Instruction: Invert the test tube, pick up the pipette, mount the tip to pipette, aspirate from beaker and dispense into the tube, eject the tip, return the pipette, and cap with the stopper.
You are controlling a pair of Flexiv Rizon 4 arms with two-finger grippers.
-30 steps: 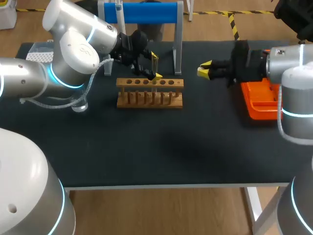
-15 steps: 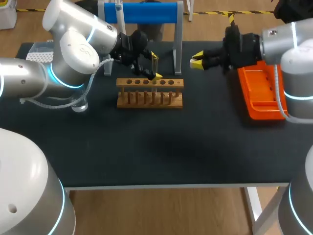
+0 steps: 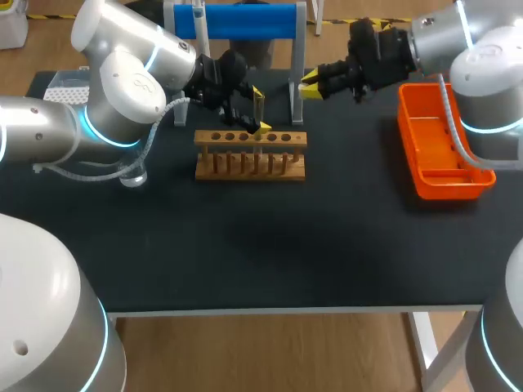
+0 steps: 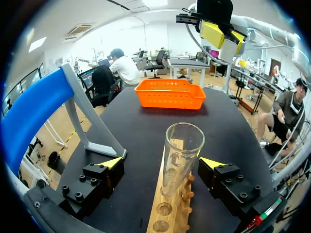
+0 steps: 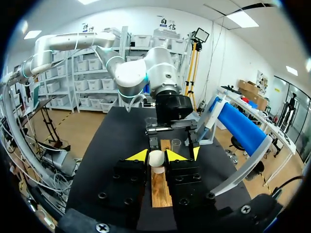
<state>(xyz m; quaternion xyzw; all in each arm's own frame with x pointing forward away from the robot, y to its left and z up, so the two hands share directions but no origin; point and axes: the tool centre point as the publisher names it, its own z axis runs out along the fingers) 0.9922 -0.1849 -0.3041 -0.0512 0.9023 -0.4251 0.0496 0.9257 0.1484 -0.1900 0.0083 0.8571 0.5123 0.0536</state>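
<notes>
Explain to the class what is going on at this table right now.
The right gripper is shut on a white stopper, held in the air beside the blue stand, short of the wooden rack. The left gripper sits open around a glass test tube that stands mouth-up in the rack, its fingers on either side without touching it. An orange tray lies at the table's right.

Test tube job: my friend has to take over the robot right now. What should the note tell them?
Left gripper: open, one finger on each side of the test tube, not touching it.
Right gripper: shut on the white stopper, held apart from the wooden rack.
The test tube stands upright in the rack, mouth open.
Done: stopper picked up.
Left: push it into the tube.
</notes>
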